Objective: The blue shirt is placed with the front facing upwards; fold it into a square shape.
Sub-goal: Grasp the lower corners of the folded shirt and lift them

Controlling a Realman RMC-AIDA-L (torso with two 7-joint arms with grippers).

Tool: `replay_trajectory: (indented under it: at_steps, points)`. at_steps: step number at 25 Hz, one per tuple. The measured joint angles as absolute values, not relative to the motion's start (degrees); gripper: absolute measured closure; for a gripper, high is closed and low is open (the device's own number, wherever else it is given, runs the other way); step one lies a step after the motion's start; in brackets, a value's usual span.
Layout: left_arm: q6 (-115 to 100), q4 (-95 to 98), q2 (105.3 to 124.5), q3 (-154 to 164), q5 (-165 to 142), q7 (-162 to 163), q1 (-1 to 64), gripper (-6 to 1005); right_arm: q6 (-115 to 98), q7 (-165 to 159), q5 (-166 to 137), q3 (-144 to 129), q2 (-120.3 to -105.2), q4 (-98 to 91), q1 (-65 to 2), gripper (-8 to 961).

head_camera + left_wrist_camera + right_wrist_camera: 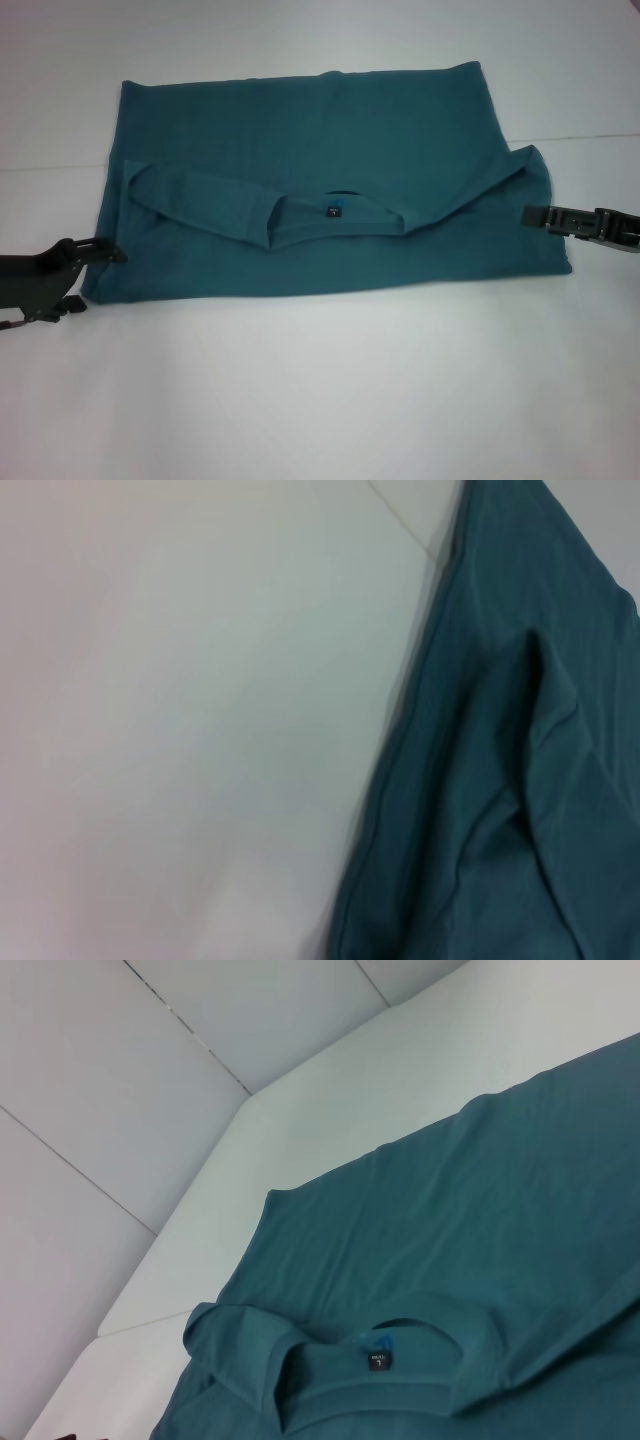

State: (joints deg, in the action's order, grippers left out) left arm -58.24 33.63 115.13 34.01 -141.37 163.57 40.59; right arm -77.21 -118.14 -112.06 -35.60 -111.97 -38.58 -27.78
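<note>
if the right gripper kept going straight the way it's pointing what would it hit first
Most likely the blue shirt: the right gripper points inward at its side edge, tips about at the folded-in sleeve. Height above the cloth is unclear.

Your left gripper (105, 250) sits low at the near-left w/ its dark body trailing back toward you, fingertips pointing inward; the fingers are open. Your right gripper (530, 215) is out at the far right, held roughly level, also pointing inward; can't tell its finger state. Both arms are spread wide apart, approx. facing each other.
</note>
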Motion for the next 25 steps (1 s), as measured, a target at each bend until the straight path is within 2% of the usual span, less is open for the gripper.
replay_trajectory:
  at_steps: [25]
  points:
    - [-55.52,30.14,115.14,35.43,-141.83,163.55,44.14,106,-76.98,-117.44,-111.87,-35.6,-111.97,-38.58,-27.26,159]
